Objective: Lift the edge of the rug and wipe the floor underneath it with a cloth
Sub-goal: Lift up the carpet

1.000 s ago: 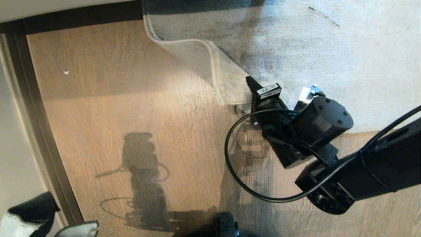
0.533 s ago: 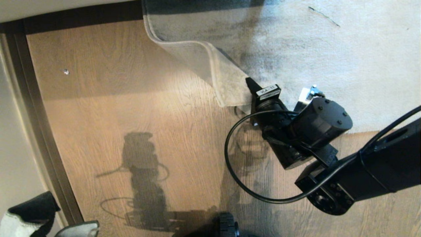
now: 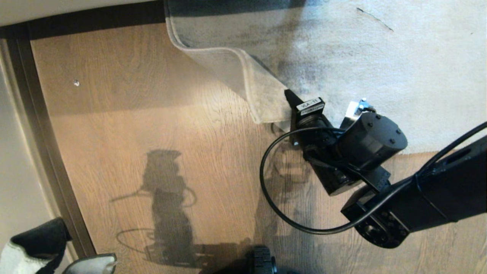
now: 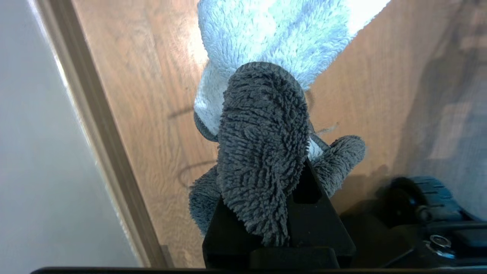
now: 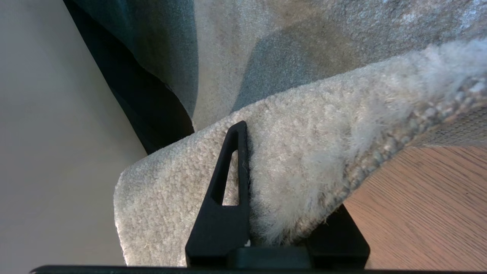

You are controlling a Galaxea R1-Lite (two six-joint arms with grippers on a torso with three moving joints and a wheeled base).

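The light grey rug [image 3: 380,64] covers the upper right of the head view. Its rug edge [image 3: 262,95] is raised off the floor [image 3: 152,114] and curls over, showing the paler backing. My right gripper [image 3: 290,99] is shut on the corner of that edge. In the right wrist view the pile of the rug edge [image 5: 312,160] fills the right gripper [image 5: 262,160], with one black finger [image 5: 232,171] on top and the other hidden beneath. My left gripper [image 4: 274,182] is shut on the cloth [image 4: 262,144], grey and whitish, which hangs high over the planks. In the head view the cloth [image 3: 30,247] shows at the lower left corner.
A dark brown skirting strip [image 3: 49,152] and pale wall run down the left side. A small speck [image 3: 76,82] lies on the planks. The right arm's black cable [image 3: 266,190] loops over the floor. A base wheel [image 3: 262,262] shows at the bottom edge.
The cloth in my left gripper has crept up slightly at the lower left, and the arm's shadow on the planks has changed shape a little. The right gripper and rug edge have stayed still.
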